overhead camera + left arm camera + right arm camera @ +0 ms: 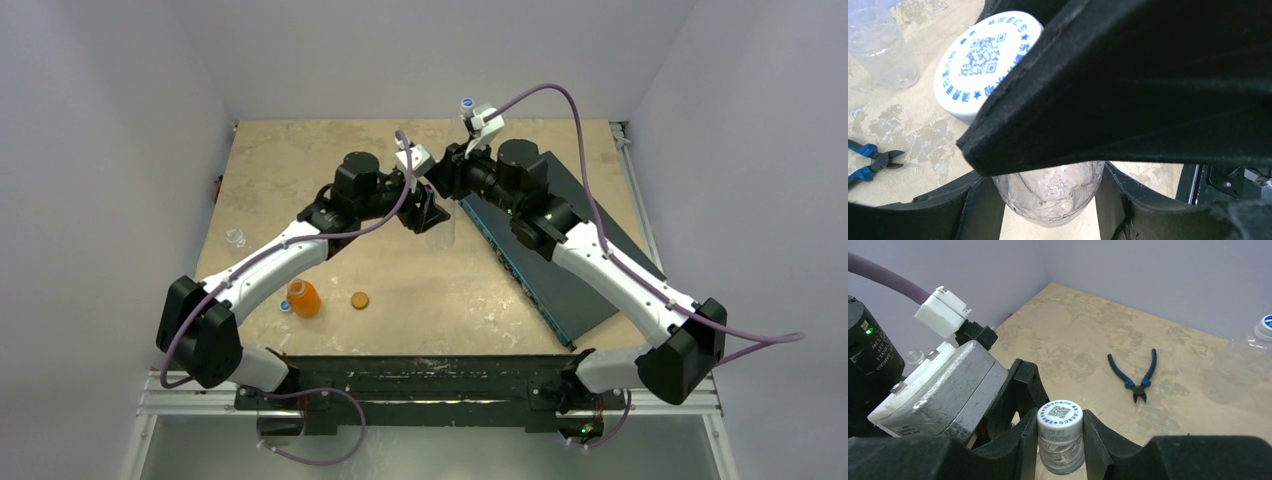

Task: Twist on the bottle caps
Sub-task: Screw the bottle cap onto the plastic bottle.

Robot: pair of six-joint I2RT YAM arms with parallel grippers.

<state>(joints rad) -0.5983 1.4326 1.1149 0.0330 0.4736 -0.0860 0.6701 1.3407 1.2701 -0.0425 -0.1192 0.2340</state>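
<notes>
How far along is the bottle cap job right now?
Done: the capped bottle at the back already wears its cap. In hand: the left gripper holds a clear bottle while the right gripper pinches the white cap on its neck. Left: the orange bottle looks uncapped, its orange-brown cap lies loose beside it, and maybe the small bottle too.

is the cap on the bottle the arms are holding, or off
On: the white cap sits level on the neck of the clear bottle. Whether it is screwed tight, cannot tell.
</notes>
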